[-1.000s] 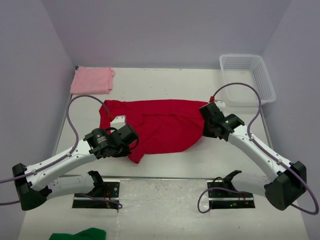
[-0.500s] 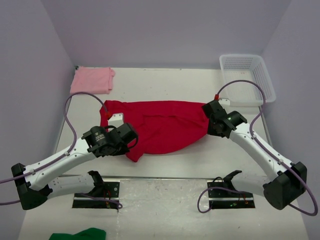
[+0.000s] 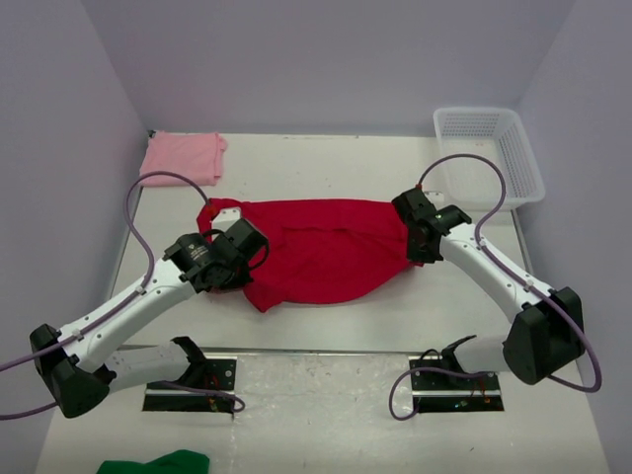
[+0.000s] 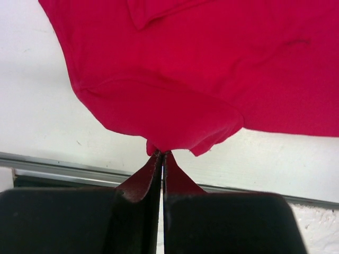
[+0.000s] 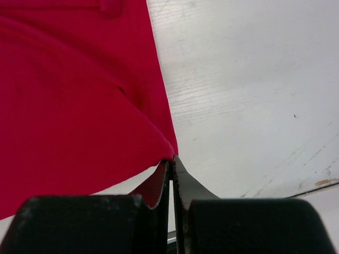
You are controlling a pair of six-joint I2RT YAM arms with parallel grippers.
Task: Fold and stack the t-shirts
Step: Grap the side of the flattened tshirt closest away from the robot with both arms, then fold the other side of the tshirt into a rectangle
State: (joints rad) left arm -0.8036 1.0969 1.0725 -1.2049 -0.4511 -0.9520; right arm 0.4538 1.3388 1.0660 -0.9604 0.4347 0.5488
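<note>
Left gripper (image 4: 161,154) pinches crimson t-shirt (image 3: 326,247) at left edge, right gripper (image 5: 172,159) pinches right edge; pink t-shirt (image 3: 183,158) well apart, far-left desk (image 3: 326,163) corner.

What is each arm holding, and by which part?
The red t-shirt: the left gripper, jaws shut, pinches a fold at its left edge; the right gripper pinches its right edge.

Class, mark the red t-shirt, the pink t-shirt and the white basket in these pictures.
red t-shirt (image 3: 326,252): top external view, middle of the spread cloth.
pink t-shirt (image 3: 183,158): top external view, centre of the folded rectangle.
white basket (image 3: 521,158): top external view, its right mesh wall.
</note>
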